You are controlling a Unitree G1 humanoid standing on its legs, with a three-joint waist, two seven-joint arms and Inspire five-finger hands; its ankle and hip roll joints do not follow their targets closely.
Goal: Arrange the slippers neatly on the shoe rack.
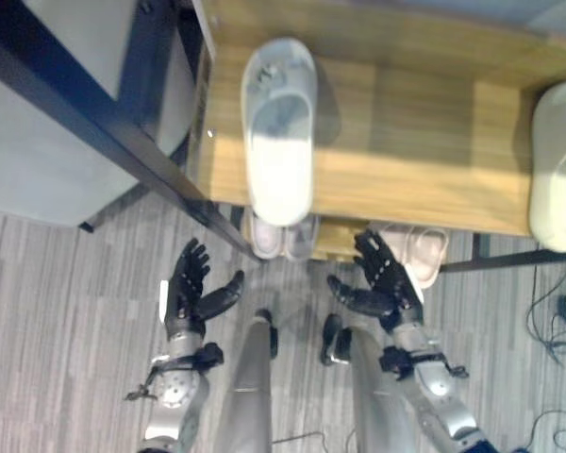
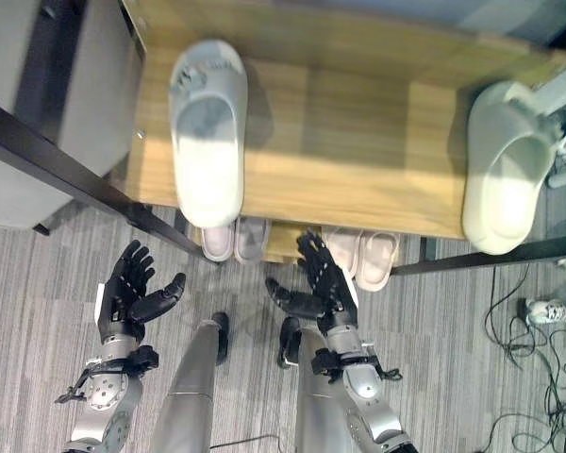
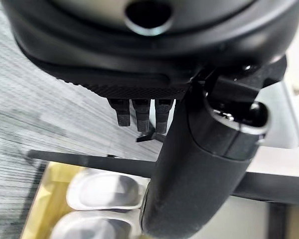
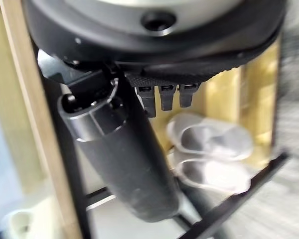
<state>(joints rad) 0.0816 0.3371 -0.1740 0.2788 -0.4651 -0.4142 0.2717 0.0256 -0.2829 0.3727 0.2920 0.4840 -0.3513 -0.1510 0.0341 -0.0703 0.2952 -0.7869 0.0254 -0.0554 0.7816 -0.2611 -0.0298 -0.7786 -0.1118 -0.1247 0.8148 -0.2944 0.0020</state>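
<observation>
Slippers, 2 pale rubber ones (image 2: 208, 127) (image 2: 502, 179), lie lengthwise at opposite ends of the wooden shoe rack's middle shelf (image 2: 358, 142), 1 ahead of each empty, spread-fingered dark hand, left (image 2: 127, 288) and right (image 2: 323, 278).

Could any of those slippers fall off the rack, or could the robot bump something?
Maybe. The white slipper on the middle shelf sticks out past the front edge, so a knock could tip it off. The other white slipper also overhangs near the shelf's right end. Both the left robot hand and right robot hand are open below, close to the lower pairs, and might nudge them crooked.
</observation>
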